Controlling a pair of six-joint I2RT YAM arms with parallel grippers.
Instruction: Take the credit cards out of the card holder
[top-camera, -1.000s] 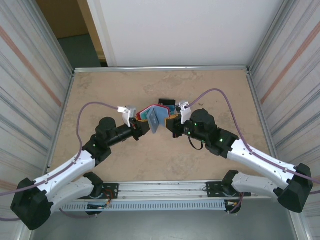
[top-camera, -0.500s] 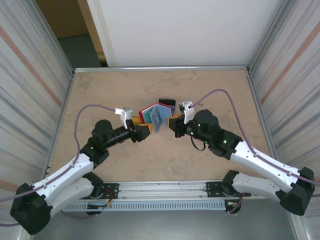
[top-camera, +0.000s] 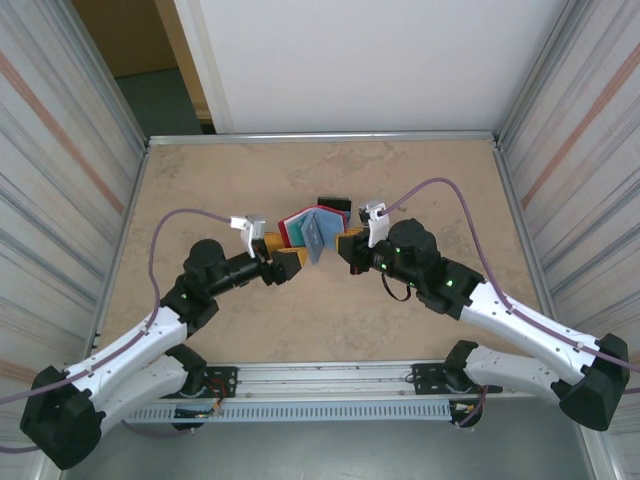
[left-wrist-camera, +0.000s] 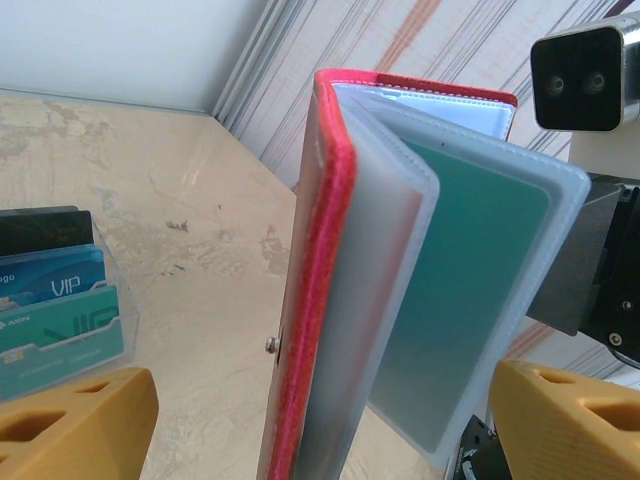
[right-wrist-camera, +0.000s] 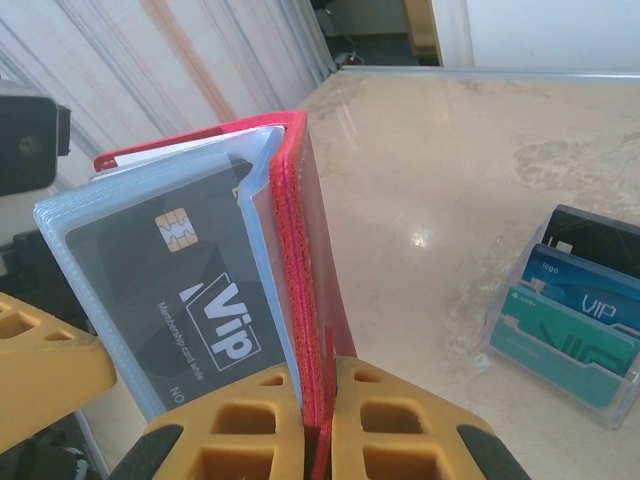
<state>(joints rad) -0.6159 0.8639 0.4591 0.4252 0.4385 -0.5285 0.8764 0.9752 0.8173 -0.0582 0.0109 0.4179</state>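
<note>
So, the job looks partly done at best. The card holder (left-wrist-camera: 320, 250) stands upright and fanned open above the desk (right-wrist-camera: 450, 160), between the two arms. The right hand (right-wrist-camera: 316, 415) is clamped on the bottom edge of its red cover. The left hand (top-camera: 283, 256) sits just beside the holder with its fingers spread wide, gripping nothing.

Count-wise: one holder and two cards visibly in its clear sleeves, a teal card (left-wrist-camera: 470, 290) and a dark VIP card (right-wrist-camera: 190, 300). Other sleeves are edge-on, so there's no telling if more are hiding.

A clear stand (right-wrist-camera: 540, 372) near the holder has three cards: dark, blue and teal. They may be ones already pulled, but that's a guess. At least two are left to take out.
</note>
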